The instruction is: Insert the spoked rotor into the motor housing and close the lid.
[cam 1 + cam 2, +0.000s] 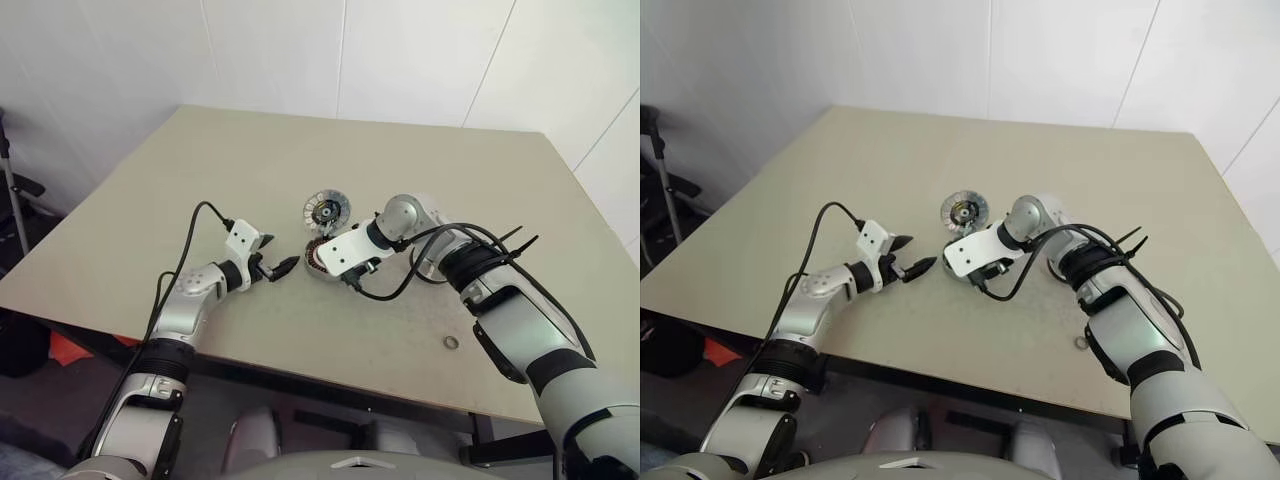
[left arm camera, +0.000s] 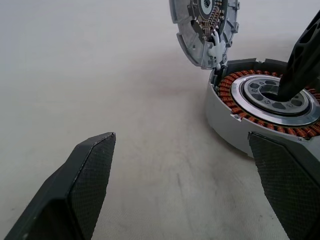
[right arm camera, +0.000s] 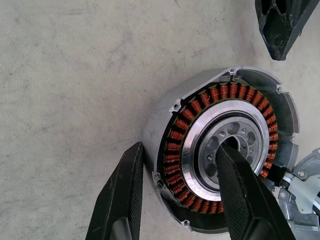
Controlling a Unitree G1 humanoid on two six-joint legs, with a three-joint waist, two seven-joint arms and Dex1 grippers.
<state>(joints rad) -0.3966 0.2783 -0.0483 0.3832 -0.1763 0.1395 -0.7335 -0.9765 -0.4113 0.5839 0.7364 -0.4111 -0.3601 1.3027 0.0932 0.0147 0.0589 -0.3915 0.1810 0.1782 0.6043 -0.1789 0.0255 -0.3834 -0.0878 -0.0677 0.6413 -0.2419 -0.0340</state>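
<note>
The beige tabletop carries the motor housing near its middle, a shallow round grey-silver puck lying flat, with a ring of copper-coloured windings inside its wall. Within that ring sits the housing's own fixed centre, a silver wheel with a bright outer band and a hub pierced by holes, lying level in the housing. The lid, a round silver disc with ribs round its edge and a dark centre, stands tilted up at the housing's far edge, joined to it at a hinge, its inner face toward the left wrist camera. The right tool points down over the housing, partly open: one finger reaches into the housing's central hub and the other hangs outside the housing wall, so the wall and windings lie between them. The left tool hovers just beside the housing, wide open and holding nothing. A small metal ring lies well apart, near the tabletop's front edge.
</note>
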